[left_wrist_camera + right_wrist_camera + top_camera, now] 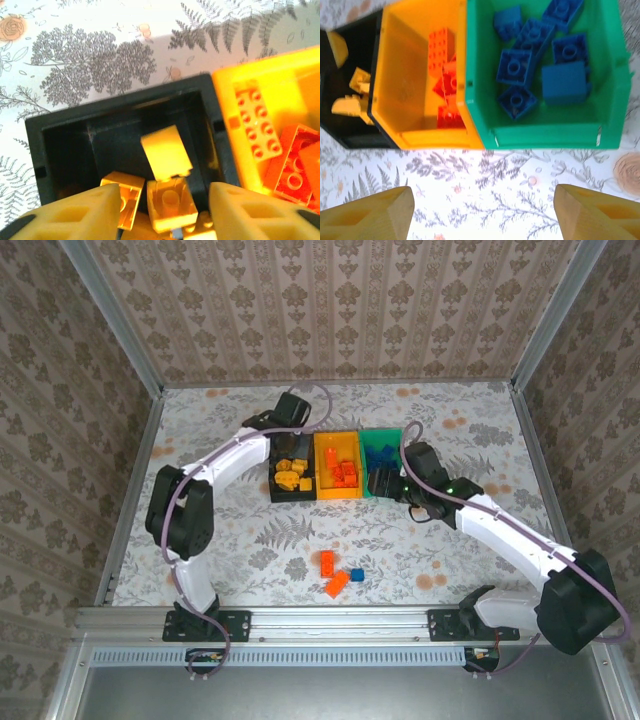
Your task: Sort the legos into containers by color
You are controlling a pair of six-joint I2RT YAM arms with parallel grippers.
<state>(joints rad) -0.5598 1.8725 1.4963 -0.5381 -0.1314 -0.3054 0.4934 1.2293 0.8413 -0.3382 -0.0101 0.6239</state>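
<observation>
Lying nearest the arm bases, three loose legos (327, 561) sit on the counter (230, 530). Two are orange-red and one is blue, close together and clear of the near rail, with bare patterned surface all round them.

Beyond them the right pincer (482, 200) hangs over the near part of the green bin (545, 135). Its jaws are spread wide with nothing between them.

The three bins stand joined in a row mid-counter. The green bin, rightmost, holds several blue legos (515, 65). The yellow-orange bin (405, 75) in the middle holds orange-red legos (442, 45) crowded against the wall it shares with the green one, and another lies in its left half. The black bin (55, 140), leftmost, holds yellow legos (167, 200).

The left pincer (162, 192) hovers over the black bin, jaws moderately apart and gripping nothing. A yellow brick lies below the gap, clear of both fingers, and a flat yellow piece (166, 152) sits tilted just past it.

Wide bare counter lies left of the black bin and right of the green one. A further strip runs behind the row to the far wall (330, 310). Metal rails (137, 470) edge the sides.
</observation>
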